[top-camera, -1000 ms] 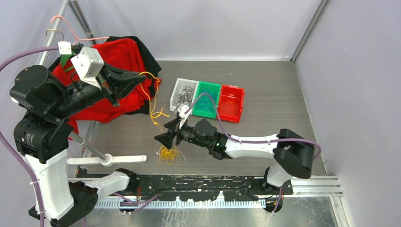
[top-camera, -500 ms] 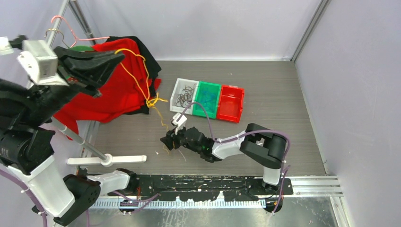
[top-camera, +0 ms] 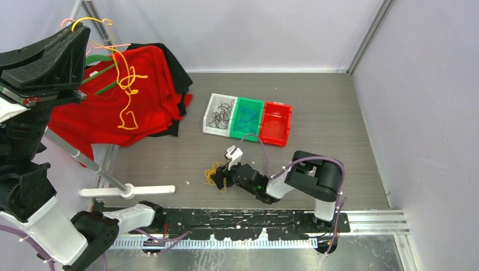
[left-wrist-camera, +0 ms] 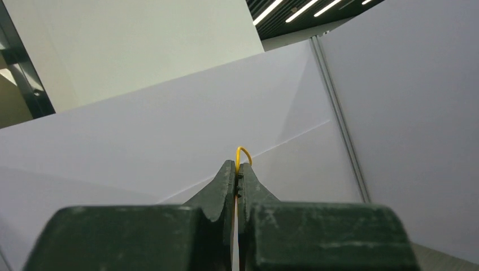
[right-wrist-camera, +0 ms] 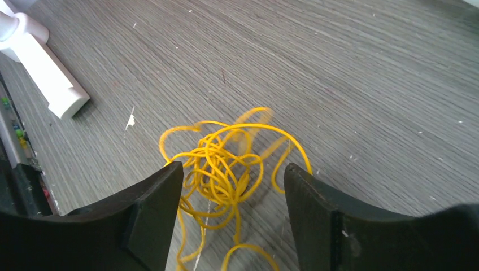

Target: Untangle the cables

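Left gripper (top-camera: 82, 34) stood raised at the 10 o'clock corner of the top view, jaws clamped on a yellow cable (top-camera: 125, 84). The left wrist view showed a short yellow loop (left-wrist-camera: 243, 153) protruding past the pinched tips. From the tips the cable hung loose toward 5 o'clock, seen over a red cloth (top-camera: 152, 101).

Right gripper (top-camera: 219, 177) sat low at the table (top-camera: 327, 96), jaws spread wide, nothing gripped. A yellow tangle (top-camera: 212, 174) lay on the table at its tips, spilling toward 9 o'clock. In the right wrist view the tangle (right-wrist-camera: 226, 164) filled the gap between the fingers (right-wrist-camera: 152, 197) and reached toward 12 o'clock. Contact with either finger could not be confirmed.

At 12 o'clock from the right gripper, well apart, stood three adjoining bins: white (top-camera: 209, 110) holding dark cords (top-camera: 221, 113), green (top-camera: 255, 103) holding blue cords (top-camera: 246, 121), and red (top-camera: 277, 125).
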